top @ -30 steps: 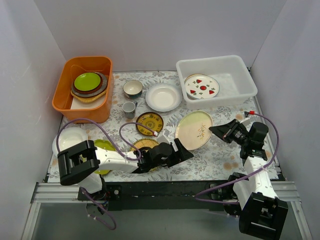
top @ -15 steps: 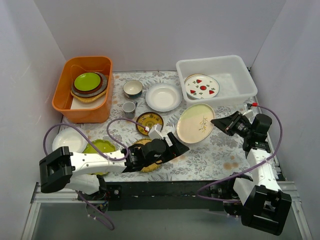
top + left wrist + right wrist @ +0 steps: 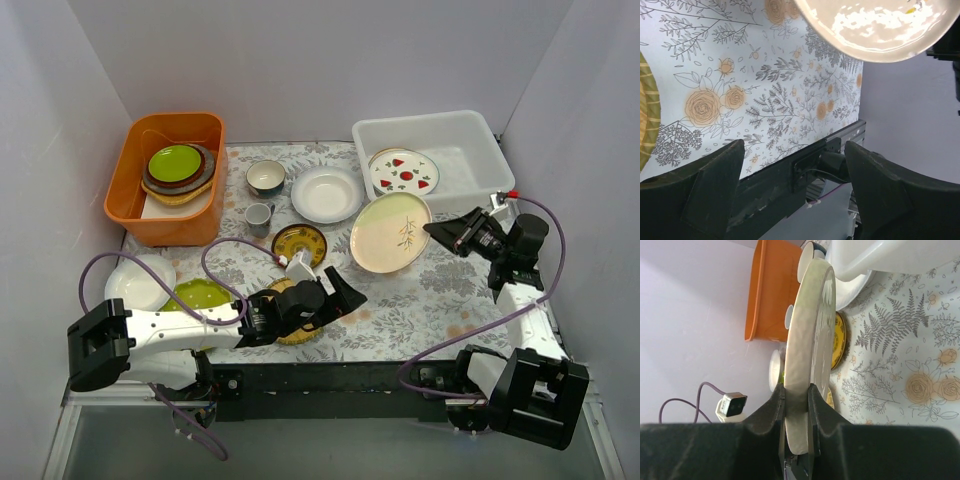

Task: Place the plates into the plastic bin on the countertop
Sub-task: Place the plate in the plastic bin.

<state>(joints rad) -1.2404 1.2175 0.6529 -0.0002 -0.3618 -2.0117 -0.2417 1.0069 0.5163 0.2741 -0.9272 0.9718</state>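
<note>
My right gripper [image 3: 443,231] is shut on the rim of the cream plate with the leaf sprig [image 3: 391,232], holding it tilted above the countertop [image 3: 430,300], just in front of the plastic bin [image 3: 478,142]. In the right wrist view that plate [image 3: 807,330] stands edge-on between the pads [image 3: 796,400]. A strawberry plate [image 3: 404,173] lies inside the bin. My left gripper [image 3: 345,292] hangs open and empty over the cloth, near a woven-straw plate [image 3: 283,290]; in its own view [image 3: 795,170] nothing sits between the fingers.
On the cloth lie a white deep plate [image 3: 327,194], a small brown-and-yellow plate [image 3: 299,245], a lime plate [image 3: 200,295] and a white plate [image 3: 140,282]. A teal-lined bowl [image 3: 265,177] and a grey cup [image 3: 258,216] stand beside the orange tub [image 3: 150,225], which holds stacked plates.
The right gripper has carried the leaf-sprig plate up and away from me toward the bin. The left arm has drawn back to the left, away from the plate.
</note>
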